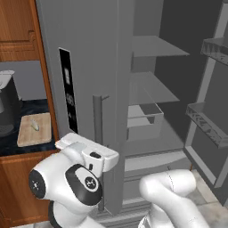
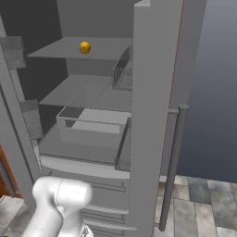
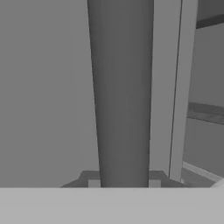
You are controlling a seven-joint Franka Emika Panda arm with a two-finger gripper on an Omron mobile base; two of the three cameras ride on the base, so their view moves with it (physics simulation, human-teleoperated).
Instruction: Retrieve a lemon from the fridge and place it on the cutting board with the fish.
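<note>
The tall grey double-door fridge (image 1: 84, 67) stands with one door swung open, and the claw is clamped shut on the long grey bar handle (image 3: 122, 96) of the other door. Left of it, on the dark worktop (image 1: 31, 109), lies the light tan wooden cutting board (image 1: 33, 133) with the tiny pale fish (image 1: 35, 126). The small round yellow-orange lemon (image 2: 84, 47) sits alone on the top shelf (image 2: 106, 48); it looks light, firm and inclined to roll, so I'd pinch it across its middle.
</note>
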